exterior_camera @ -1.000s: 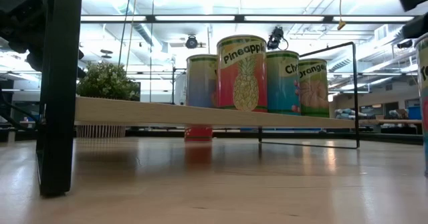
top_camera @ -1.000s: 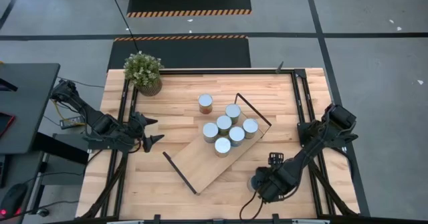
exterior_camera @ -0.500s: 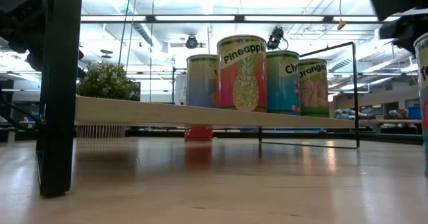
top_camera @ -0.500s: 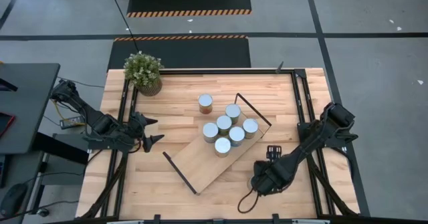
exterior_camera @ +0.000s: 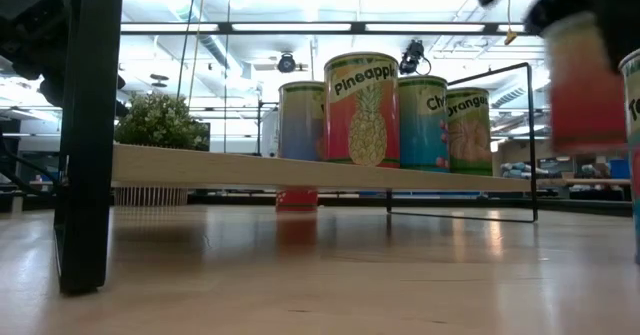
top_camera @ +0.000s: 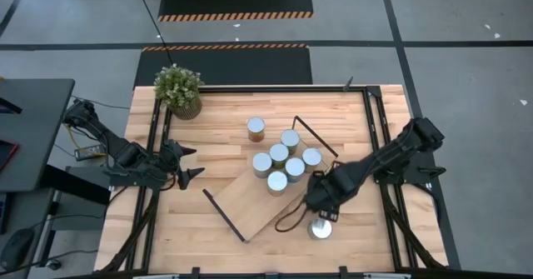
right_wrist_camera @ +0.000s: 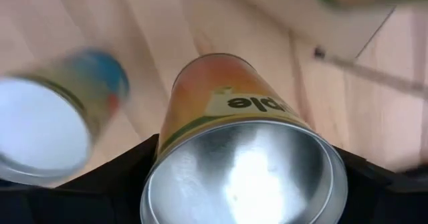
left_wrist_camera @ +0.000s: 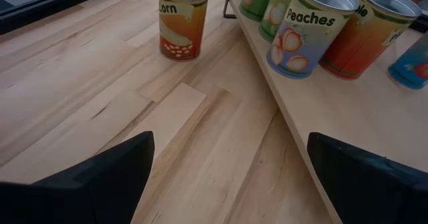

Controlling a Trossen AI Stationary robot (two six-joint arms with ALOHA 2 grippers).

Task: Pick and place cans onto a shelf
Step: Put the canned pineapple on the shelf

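— Where does the right gripper [top_camera: 321, 197] stand?

— Over the counter [top_camera: 225, 129] near its front right corner, just off the shelf's [top_camera: 250, 200] right end, jaws clamped on a can [right_wrist_camera: 231, 130] with an orange and green label.

— And the other cans?

— Six cans [top_camera: 283, 162] cluster on the shelf's far half. A corn can [top_camera: 256, 129] stands on the counter behind the shelf, and another can [top_camera: 319, 228] sits near the front edge, beside the gripper.

— The left gripper [top_camera: 190, 162]?

— It hovers at the counter's left edge, jaws apart, holding nothing. A potted plant [top_camera: 179, 90] marks the far left corner.
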